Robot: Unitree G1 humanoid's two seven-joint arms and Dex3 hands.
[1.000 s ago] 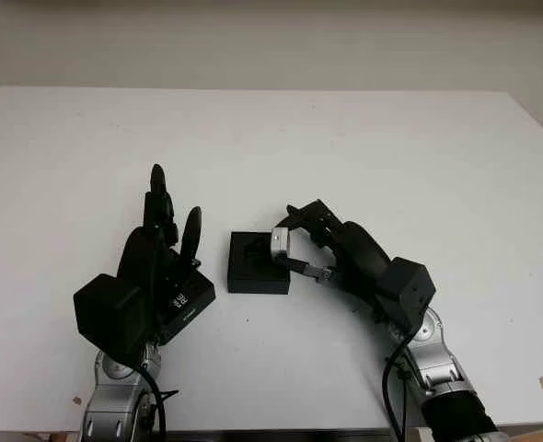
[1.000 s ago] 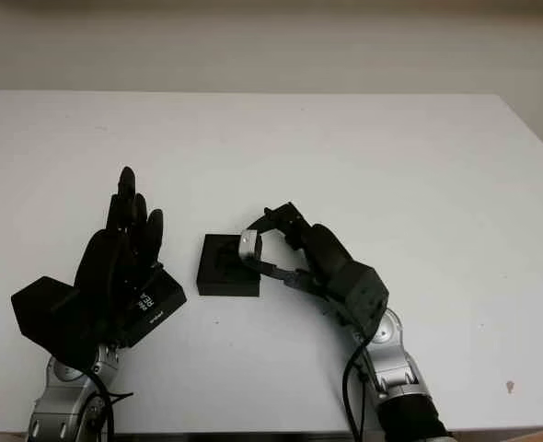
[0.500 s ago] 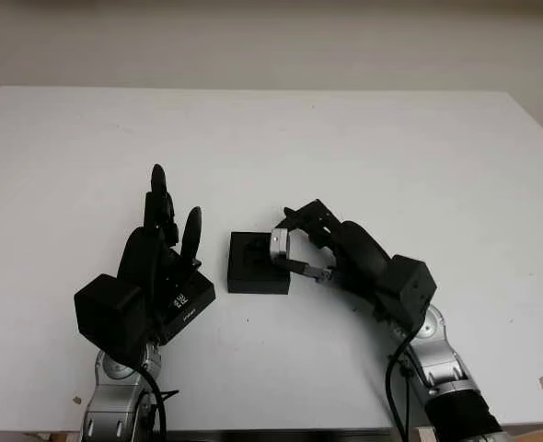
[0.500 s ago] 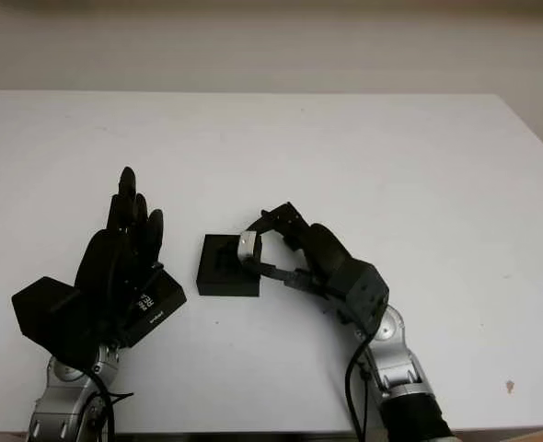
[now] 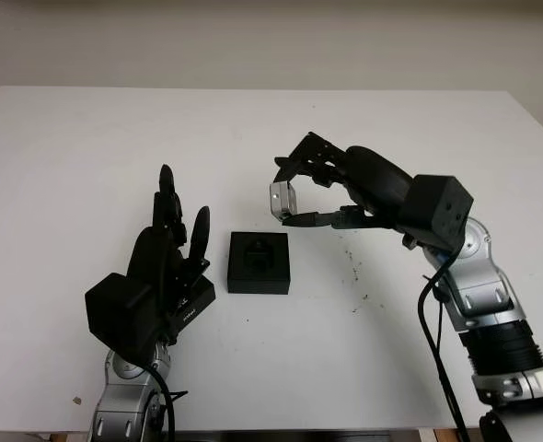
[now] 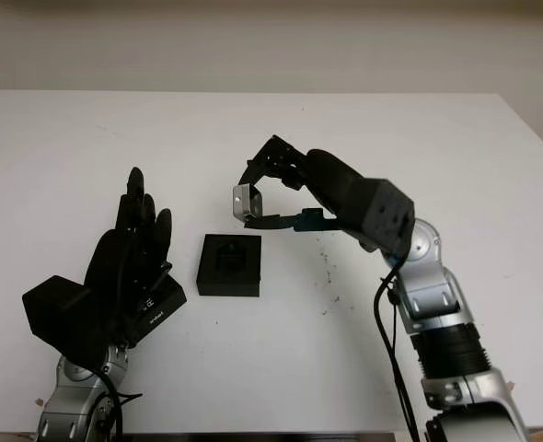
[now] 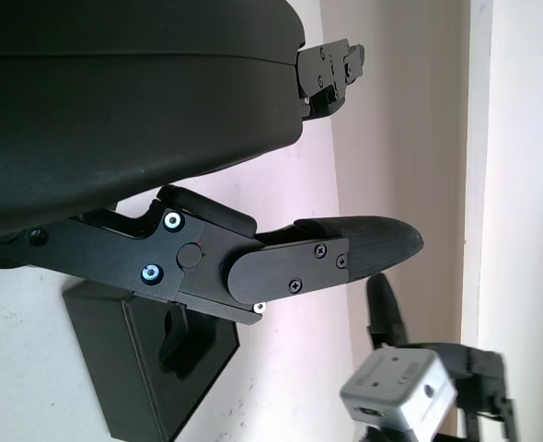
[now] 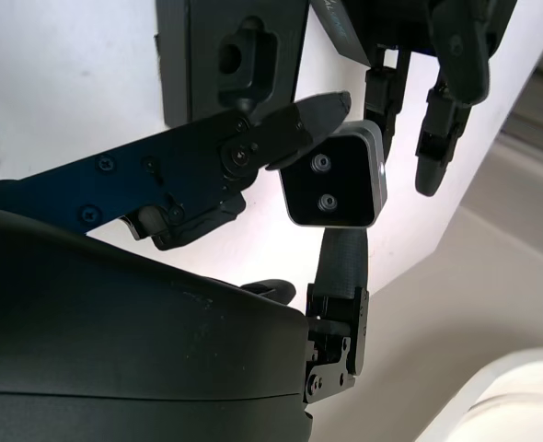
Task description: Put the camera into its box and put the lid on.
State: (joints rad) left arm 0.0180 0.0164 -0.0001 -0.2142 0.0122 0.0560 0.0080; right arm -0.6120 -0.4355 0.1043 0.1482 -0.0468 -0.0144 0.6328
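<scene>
My right hand [image 5: 290, 195] hangs in the air behind the box, shut on the small silver camera [image 5: 280, 200], which two fingers and the thumb pinch; its back with two screws shows in the right wrist view [image 8: 336, 175]. The black box [image 5: 259, 261] lies open on the table with a moulded recess and nothing in it. Just left of it my left hand [image 5: 175, 241] is open, upright over the black lid [image 5: 194, 300], which has white print and is partly hidden by the palm. I cannot tell whether the hand touches the lid.
The white table [image 5: 419, 147] stretches wide on all sides of the box. A few dark specks [image 5: 355, 269] mark the surface right of the box. The front edge runs close behind both forearms.
My right hand has risen from the box's right edge with the camera, up and toward the far side. The left hand shifted slightly; box and lid stayed put.
</scene>
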